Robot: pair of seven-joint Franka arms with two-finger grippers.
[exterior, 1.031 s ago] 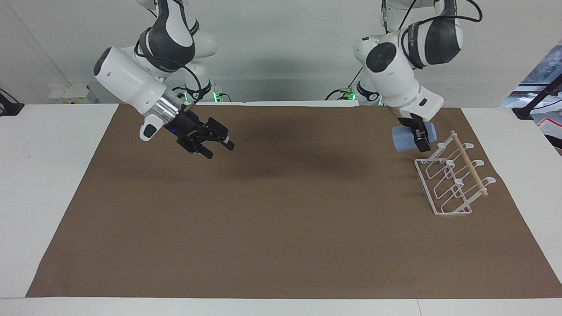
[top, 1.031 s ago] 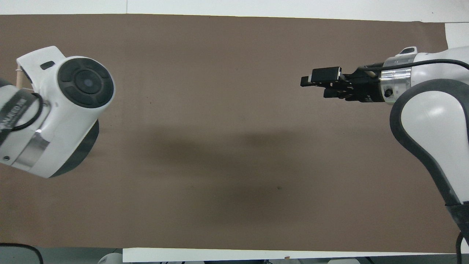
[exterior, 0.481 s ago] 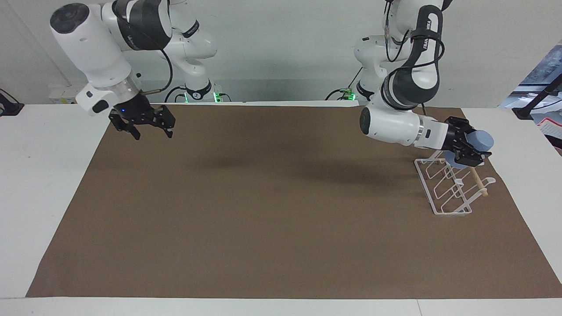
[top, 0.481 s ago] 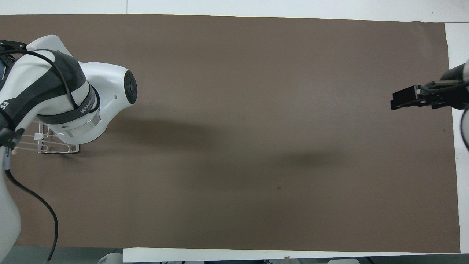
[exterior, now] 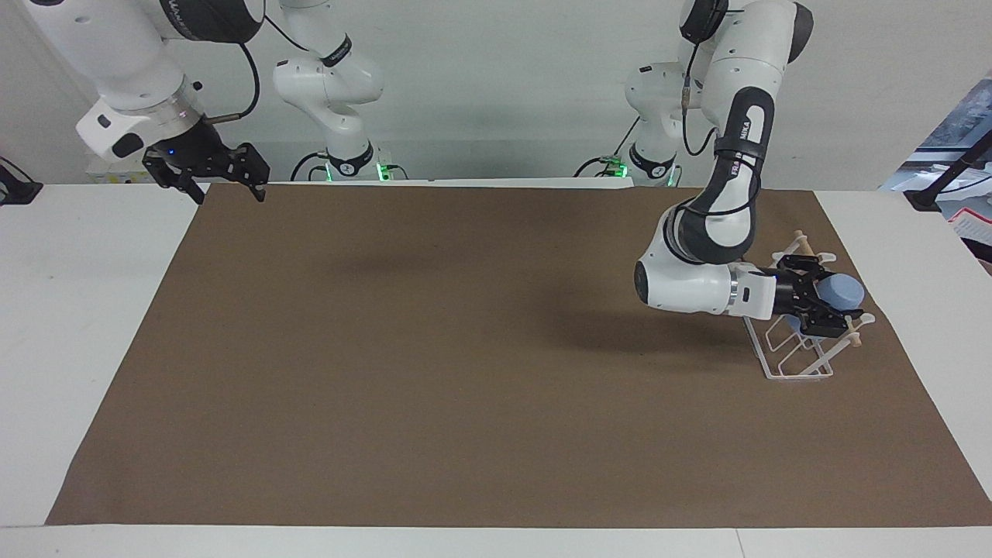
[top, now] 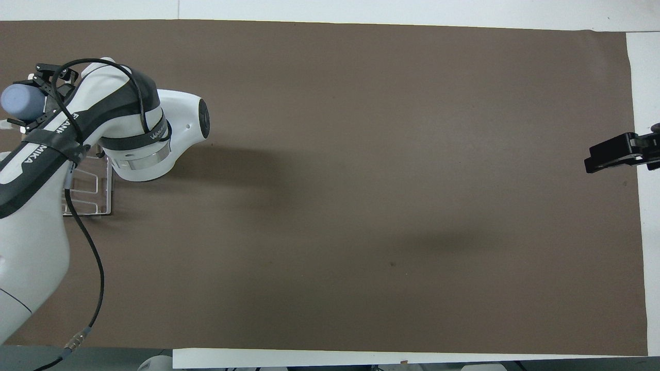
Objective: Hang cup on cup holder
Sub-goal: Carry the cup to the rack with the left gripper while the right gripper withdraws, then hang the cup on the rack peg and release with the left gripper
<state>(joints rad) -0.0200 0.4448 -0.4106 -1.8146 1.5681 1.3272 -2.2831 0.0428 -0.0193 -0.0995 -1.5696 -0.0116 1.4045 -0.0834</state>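
The light-blue cup (exterior: 845, 291) lies on its side in my left gripper (exterior: 823, 301), which is shut on it. The cup is over the upper part of the white wire cup holder (exterior: 784, 363), at its wooden dowel (exterior: 852, 335). I cannot tell whether a prong is inside the cup. In the overhead view the cup (top: 19, 101) and left gripper (top: 40, 97) show at the left arm's end, with the cup holder (top: 98, 191) mostly hidden under the arm. My right gripper (exterior: 225, 184) is open and empty, raised over the mat's corner at the right arm's end; it also shows in the overhead view (top: 612, 155).
A brown mat (exterior: 465, 349) covers most of the white table (exterior: 77, 310). The cup holder stands on the mat near its edge at the left arm's end.
The left gripper has lowered with the cup along the rack, away from the robots. The right gripper has risen and drawn back toward its corner of the mat.
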